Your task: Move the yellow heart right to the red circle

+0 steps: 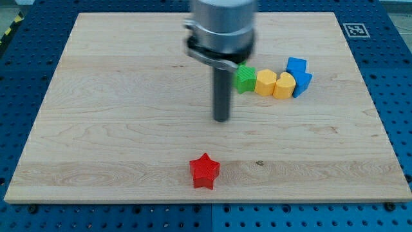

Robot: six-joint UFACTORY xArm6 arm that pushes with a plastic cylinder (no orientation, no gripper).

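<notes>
Red star-shaped block [205, 171] lies nearest the camera, at 6 o'clock from my tip [221, 119], which touches nothing. At 2 o'clock sit a green block [244, 78], yellow hexagon [265, 82], yellow heart [284, 85] and blue blocks [299, 74], touching. No red circle shows. Light, rigid, the heart should slide if pushed flat-sided

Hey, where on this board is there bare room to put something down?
The whole left half of the wooden board is bare, also the strip right of the red star. It is crowded at upper right: green block, yellow blocks, blue blocks, my tip nearby.
</notes>
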